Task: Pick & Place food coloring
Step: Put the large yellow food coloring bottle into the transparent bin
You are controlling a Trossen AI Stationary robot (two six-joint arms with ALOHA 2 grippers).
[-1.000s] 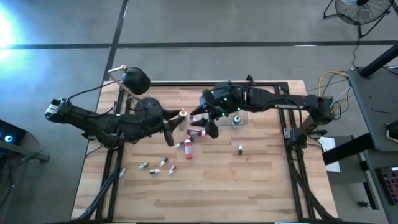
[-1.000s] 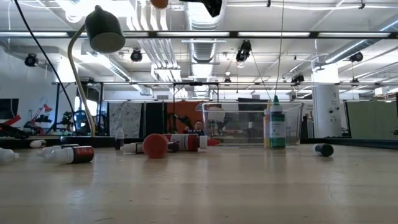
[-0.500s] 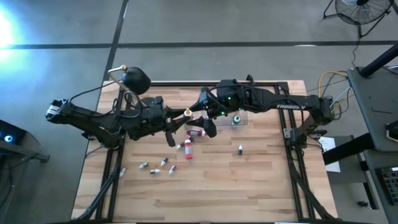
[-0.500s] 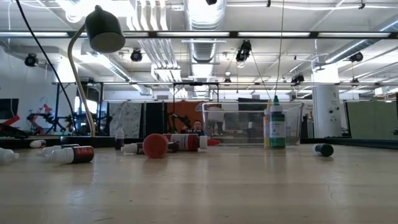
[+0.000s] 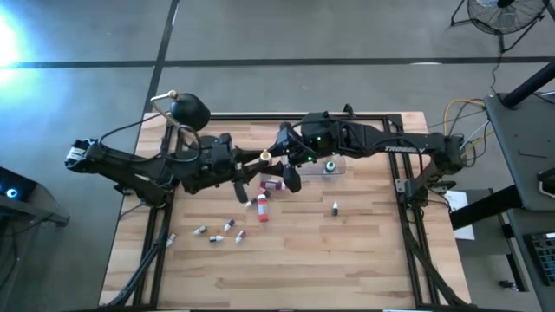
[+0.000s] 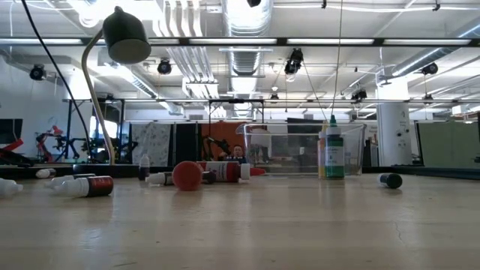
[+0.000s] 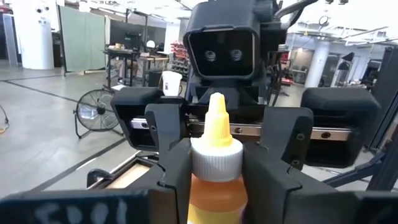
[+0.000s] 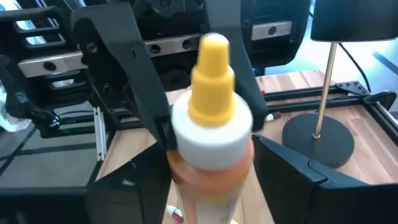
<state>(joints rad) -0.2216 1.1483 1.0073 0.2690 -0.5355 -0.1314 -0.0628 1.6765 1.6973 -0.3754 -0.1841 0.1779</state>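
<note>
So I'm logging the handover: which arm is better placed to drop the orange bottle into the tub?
Right: its gripper flanks the orange bottle in the left gripper, and the clear tub sits beneath the right arm.

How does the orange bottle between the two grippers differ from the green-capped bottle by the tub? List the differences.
1. The orange bottle has an orange body and a yellow tip. The green-capped bottle is whitish with green.
2. The orange bottle is up in the air, clamped in the left gripper's jaws, with the right gripper's jaws open around it. The green-capped bottle stands free on the table.

Both are upright dropper bottles.
</note>
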